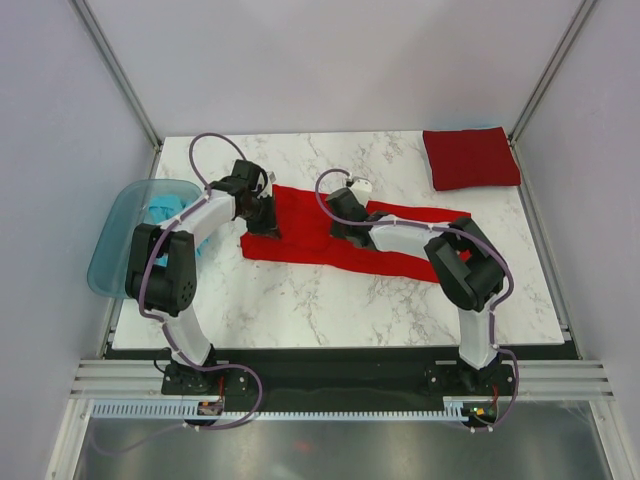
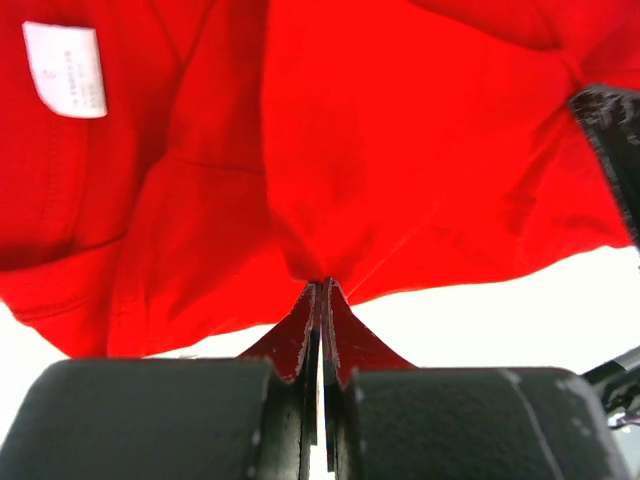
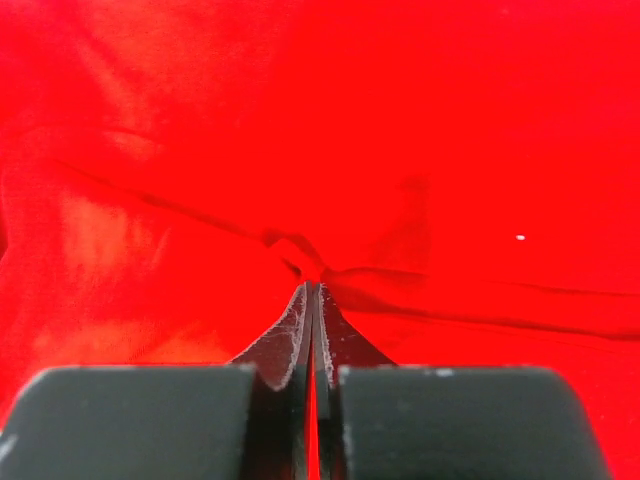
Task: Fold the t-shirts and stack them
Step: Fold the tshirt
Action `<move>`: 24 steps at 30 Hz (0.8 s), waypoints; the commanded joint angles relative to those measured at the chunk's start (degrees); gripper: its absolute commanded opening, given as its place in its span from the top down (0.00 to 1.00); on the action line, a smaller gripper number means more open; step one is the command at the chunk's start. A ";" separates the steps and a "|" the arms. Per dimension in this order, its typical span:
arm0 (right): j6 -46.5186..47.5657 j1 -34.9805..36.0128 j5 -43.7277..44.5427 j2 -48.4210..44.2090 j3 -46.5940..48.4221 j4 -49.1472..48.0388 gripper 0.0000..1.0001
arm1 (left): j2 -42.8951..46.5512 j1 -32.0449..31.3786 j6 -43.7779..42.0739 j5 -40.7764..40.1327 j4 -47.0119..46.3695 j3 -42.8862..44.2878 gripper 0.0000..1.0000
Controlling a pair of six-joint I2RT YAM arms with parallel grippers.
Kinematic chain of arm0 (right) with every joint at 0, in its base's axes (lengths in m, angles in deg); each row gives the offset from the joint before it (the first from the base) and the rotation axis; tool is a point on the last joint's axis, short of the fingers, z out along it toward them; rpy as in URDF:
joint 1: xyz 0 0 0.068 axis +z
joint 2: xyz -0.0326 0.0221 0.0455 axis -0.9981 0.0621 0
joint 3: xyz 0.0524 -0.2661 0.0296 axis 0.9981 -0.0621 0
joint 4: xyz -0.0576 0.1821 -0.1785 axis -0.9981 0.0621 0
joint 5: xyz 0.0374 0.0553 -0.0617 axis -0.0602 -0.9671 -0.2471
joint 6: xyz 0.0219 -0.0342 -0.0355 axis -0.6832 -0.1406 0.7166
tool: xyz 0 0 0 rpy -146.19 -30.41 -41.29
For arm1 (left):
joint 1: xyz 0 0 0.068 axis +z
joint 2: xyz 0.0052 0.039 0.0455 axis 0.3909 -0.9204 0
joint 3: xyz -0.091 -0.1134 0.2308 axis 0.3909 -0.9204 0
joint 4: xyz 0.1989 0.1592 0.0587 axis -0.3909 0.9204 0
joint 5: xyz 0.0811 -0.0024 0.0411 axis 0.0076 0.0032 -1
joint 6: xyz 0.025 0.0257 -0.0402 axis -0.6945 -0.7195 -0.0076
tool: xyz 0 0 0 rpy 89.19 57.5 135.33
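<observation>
Top external view: the bright red t-shirt (image 1: 300,235) lies spread on the marble tabletop (image 1: 300,300), its long axis running left to right and dipping slightly toward the near right. The left tool (image 1: 262,222) sits on its left end and the right tool (image 1: 345,230) near its middle, so the cloth trailing rightward lies under the right arm, which looks better placed to carry a fold along that axis. A folded crimson t-shirt (image 1: 470,158) rests at the far right corner, well apart. The translucent blue tub (image 1: 110,250) at the left edge holds a bunched teal-blue t-shirt (image 1: 165,212). Left wrist view: the left tool (image 2: 322,290) is clamped on a pinch of the red cloth (image 2: 400,150), with a white label (image 2: 66,70) showing beyond it. Right wrist view: the right tool (image 3: 312,290) is pressed together on a gathered pucker of the same shirt (image 3: 400,120), which fills the view.
</observation>
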 commanded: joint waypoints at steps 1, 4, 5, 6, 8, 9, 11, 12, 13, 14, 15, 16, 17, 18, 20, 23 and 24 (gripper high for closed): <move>-2.52 -1.11 1.70 0.07 -0.03 -0.12 1.00 | 0.41 0.02 -2.06 -3.31 -0.25 -0.53 0.98; -4.89 -2.34 -0.75 -4.06 -6.79 -6.95 1.00 | -0.38 0.02 -1.79 -3.48 -0.16 -0.53 0.98; -5.42 -2.87 -2.67 -5.81 -8.64 -12.37 1.00 | -0.64 0.02 -1.97 -3.92 -0.16 -0.53 0.98; -6.30 -3.40 -4.43 -6.52 -10.40 -15.21 1.00 | -0.73 0.02 -1.97 -4.27 -0.16 -0.53 0.98; -6.74 -4.37 -8.30 -7.75 -13.83 -21.09 1.00 | -0.73 0.11 -2.14 -5.32 -0.16 -0.44 0.98; -6.83 -4.46 -9.45 -7.94 -15.15 -22.60 1.00 | -0.91 0.02 -2.14 -5.50 -0.16 -0.44 0.98; -6.74 -4.72 -12.09 -8.11 -15.69 -24.98 1.00 | -1.08 0.11 -2.14 -5.24 -0.16 -0.26 0.98; -6.74 -4.89 -12.79 -8.11 -15.78 -25.17 1.00 | -1.17 0.02 -2.14 -5.07 -0.25 -0.26 0.98; -6.92 -5.07 -13.41 -8.03 -15.78 -25.08 1.00 | -1.26 0.02 -2.14 -4.80 -0.07 -0.26 0.98; -7.09 -5.07 -13.59 -8.20 -15.78 -24.99 0.97 | -1.35 0.11 -2.06 -4.71 -0.16 -0.17 0.98; -7.18 -5.16 -13.76 -8.29 -15.78 -24.73 0.88 | -1.61 0.11 -1.97 -4.71 -0.07 -0.09 0.98; -7.18 -5.25 -13.68 -8.72 -15.60 -23.16 0.83 | -1.61 0.02 -1.97 -4.71 -0.07 0.00 0.94; -6.84 -5.25 -12.81 -9.42 -15.25 -21.58 0.80 | -1.52 0.11 -1.88 -4.63 -0.07 0.26 0.92; -6.48 -5.25 -12.28 -9.78 -13.77 -19.65 0.76 | -1.44 0.11 -1.79 -4.71 -0.07 0.27 0.89; -5.43 -5.34 -10.78 -10.39 -11.66 -11.83 0.75 | -0.65 0.11 -1.53 -5.24 0.10 0.88 0.84; -3.68 -4.72 -10.51 -11.36 -9.54 -6.11 0.75 | 0.58 0.11 -1.88 -6.03 1.68 2.80 0.73; -3.06 -4.55 -11.03 -11.45 -8.41 -4.96 0.74 | 0.93 0.11 -2.05 -6.29 2.21 3.51 0.72</move>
